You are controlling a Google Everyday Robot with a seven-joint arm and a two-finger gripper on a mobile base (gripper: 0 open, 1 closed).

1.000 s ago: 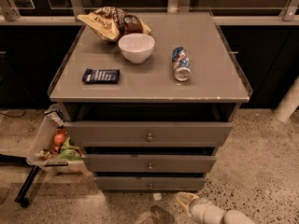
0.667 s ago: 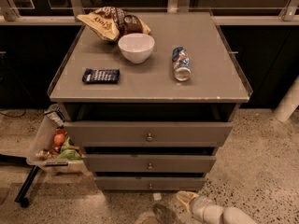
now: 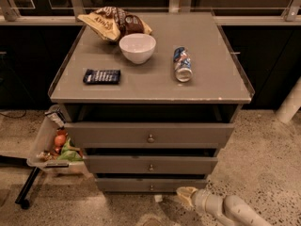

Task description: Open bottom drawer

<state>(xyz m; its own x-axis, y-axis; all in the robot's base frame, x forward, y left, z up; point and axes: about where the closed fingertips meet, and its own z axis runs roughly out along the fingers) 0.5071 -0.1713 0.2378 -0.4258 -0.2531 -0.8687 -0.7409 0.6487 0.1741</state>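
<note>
The robot's hand (image 3: 186,195) hangs low over the speckled floor (image 3: 263,159) at near right, just beside the lower right corner of the bottom drawer (image 3: 127,185); whether it is clenched or released cannot be told. Its pale arm (image 3: 230,210) runs off toward the near right corner.

The bottom drawer, the slimmest of three grey-brown fronts, sits lowest in the desk (image 3: 211,79), a small round knob (image 3: 151,188) at its centre and a dark gap above it. A pale scrap (image 3: 158,198) lies on the floor just in front of it.

Above it come the middle drawer (image 3: 117,165) and the top drawer (image 3: 108,134), each wider than the one below, each with a dark gap over its front.

At the desk's left side hangs a clear bin (image 3: 40,142) tilted outward, holding orange and green items, with a black stand leg (image 3: 28,188) below it.

On the desk top, a dark packet (image 3: 102,76) lies near the left, a can (image 3: 182,64) lies on its side to the right, a white bowl (image 3: 137,47) stands farther back between them, and a chip bag (image 3: 113,23) lies just behind the bowl at far left.
</note>
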